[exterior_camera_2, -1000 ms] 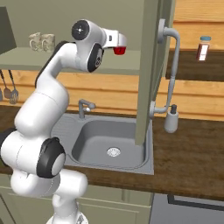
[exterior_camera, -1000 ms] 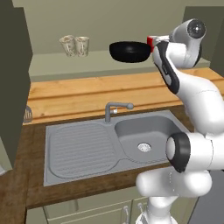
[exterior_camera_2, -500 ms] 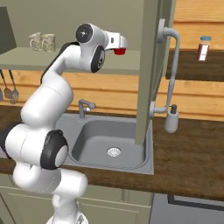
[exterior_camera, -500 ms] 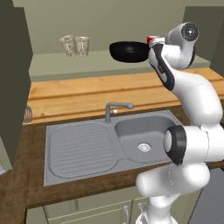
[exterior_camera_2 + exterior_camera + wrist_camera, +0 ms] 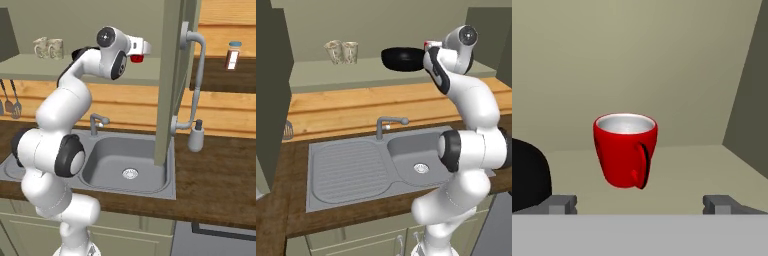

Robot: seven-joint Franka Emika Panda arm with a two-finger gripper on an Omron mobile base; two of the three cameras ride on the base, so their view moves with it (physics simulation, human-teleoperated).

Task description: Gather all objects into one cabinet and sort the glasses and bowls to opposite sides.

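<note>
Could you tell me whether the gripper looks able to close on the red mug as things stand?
Not yet. The gripper is open, and the red mug stands upright straight ahead beyond its jaws with nothing in between. The black bowl sits off to one side, apart from the mug.

1. Left base view: from behind the arm, to its left; looks forward and down over the sink [image 5: 381,162] and counter [image 5: 356,102] to the cabinet shelf [image 5: 356,72].
2. Right base view: from behind, to its right; same sink [image 5: 127,160], shelf [image 5: 40,65] and tumblers [image 5: 48,47].
3. Hand view: close along the pincer [image 5: 641,204]; faces the red mug [image 5: 625,150] on that shelf.
</note>
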